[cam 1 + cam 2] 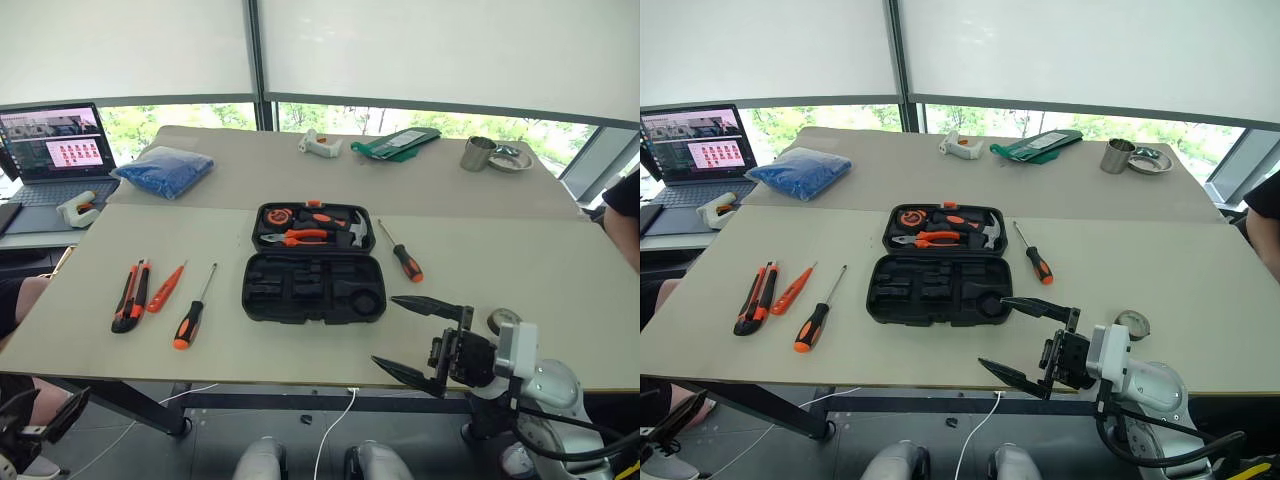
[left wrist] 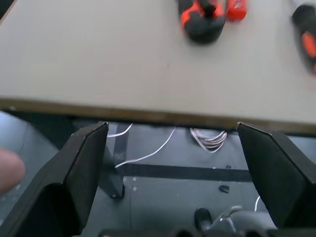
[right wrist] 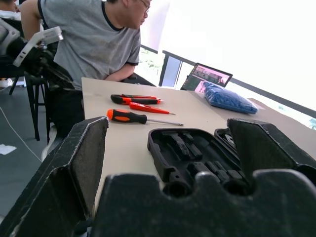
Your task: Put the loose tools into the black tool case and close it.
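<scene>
Nearest, the right tool (image 1: 413,335) hangs over the near edge of the beige surface (image 1: 520,260), its fingers wide apart and holding nothing. Just beyond lies the black tool case (image 1: 314,262), lid open. Left of it lie the utility knife (image 1: 131,294), slim orange screwdriver (image 1: 165,288) and one black-and-orange screwdriver (image 1: 193,311); another (image 1: 402,253) lies right. White blinds cover the far windows; a laptop (image 1: 55,143) sits far left.

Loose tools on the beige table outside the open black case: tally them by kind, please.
Black-and-orange-handled screwdrivers: 2
Slim all-orange screwdriver: 1
Black-and-orange utility knife: 1
Small round tape roll: 1
Total: 5
</scene>
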Controlling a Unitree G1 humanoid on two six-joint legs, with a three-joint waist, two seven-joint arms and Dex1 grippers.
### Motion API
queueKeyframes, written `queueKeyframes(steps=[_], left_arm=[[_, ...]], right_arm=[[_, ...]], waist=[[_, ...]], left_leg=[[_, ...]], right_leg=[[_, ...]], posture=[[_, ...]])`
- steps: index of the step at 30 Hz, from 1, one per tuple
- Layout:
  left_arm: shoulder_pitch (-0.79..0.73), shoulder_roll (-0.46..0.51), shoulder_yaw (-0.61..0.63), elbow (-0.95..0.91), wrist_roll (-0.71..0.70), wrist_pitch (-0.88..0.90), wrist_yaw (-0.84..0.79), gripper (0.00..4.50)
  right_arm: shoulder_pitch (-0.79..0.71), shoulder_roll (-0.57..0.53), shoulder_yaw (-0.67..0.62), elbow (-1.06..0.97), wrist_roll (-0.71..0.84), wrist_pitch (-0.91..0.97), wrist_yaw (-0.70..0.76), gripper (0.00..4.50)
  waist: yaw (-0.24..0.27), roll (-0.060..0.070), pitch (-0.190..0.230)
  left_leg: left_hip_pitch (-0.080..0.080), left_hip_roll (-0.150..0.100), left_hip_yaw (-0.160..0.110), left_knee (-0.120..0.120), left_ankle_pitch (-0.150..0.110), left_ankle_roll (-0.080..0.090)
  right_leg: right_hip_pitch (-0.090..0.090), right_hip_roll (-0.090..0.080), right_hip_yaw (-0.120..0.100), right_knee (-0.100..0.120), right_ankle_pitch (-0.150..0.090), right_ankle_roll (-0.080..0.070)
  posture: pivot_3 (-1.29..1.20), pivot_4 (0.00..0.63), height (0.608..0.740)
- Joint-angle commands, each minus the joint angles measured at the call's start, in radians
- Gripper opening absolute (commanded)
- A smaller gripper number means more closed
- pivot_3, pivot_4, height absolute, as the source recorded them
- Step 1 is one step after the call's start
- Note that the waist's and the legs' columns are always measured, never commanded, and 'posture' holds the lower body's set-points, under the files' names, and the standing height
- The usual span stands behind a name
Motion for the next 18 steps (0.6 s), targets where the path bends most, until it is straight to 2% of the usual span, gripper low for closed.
queueKeyframes(steps=[1, 5, 12, 15, 18], left_arm=[[-0.077, 0.09, -0.03, -0.118, -0.07, 0.162, 0.064, 4.46], [-0.248, 0.162, -0.141, -0.176, -0.108, 0.362, 0.214, 4.46], [-0.479, 0.101, -0.363, -0.171, -0.085, 0.54, 0.378, 4.46], [-0.524, 0.082, -0.419, -0.145, -0.033, 0.548, 0.414, 3.74], [-0.555, 0.064, -0.446, -0.138, -0.021, 0.553, 0.414, 2.65]], right_arm=[[-0.019, -0.017, -0.025, -0.001, 0.022, -0.005, 0.016, 4.5], [-0.039, -0.031, -0.033, 0.011, 0.02, -0.003, 0.027, 4.5], [-0.065, -0.048, -0.033, 0.016, 0.03, 0.034, 0.025, 4.5], [-0.062, -0.048, -0.035, 0.013, 0.024, 0.042, 0.02, 4.5], [-0.052, -0.052, -0.043, 0.005, 0.023, 0.052, 0.014, 4.5]], waist=[[-0.001, -0.001, 0.0], [-0.004, -0.002, -0.002], [-0.016, 0.0, -0.001], [-0.019, 0.0, -0.001], [-0.017, 0.0, -0.001]], left_leg=[[0.0, 0.0, 0.0, 0.0, 0.0, 0.0], [0.001, 0.0, 0.001, 0.0, 0.0, 0.0], [0.0, 0.0, 0.001, -0.001, 0.001, 0.002], [0.0, 0.0, 0.001, -0.001, 0.001, 0.003], [0.0, 0.0, 0.001, -0.001, 0.001, 0.003]], right_leg=[[0.0, 0.0, 0.0, 0.0, 0.0, 0.0], [0.002, 0.0, 0.001, 0.0, 0.001, 0.001], [0.004, 0.004, 0.002, 0.002, 0.006, 0.008], [0.004, 0.005, 0.002, 0.002, 0.006, 0.007], [0.004, 0.005, 0.002, 0.002, 0.006, 0.007]], posture=[[0.0, 0.15, 0.74], [0.0, 0.15, 0.74], [0.0, 0.15, 0.74], [0.0, 0.15, 0.74], [0.0, 0.15, 0.74]])
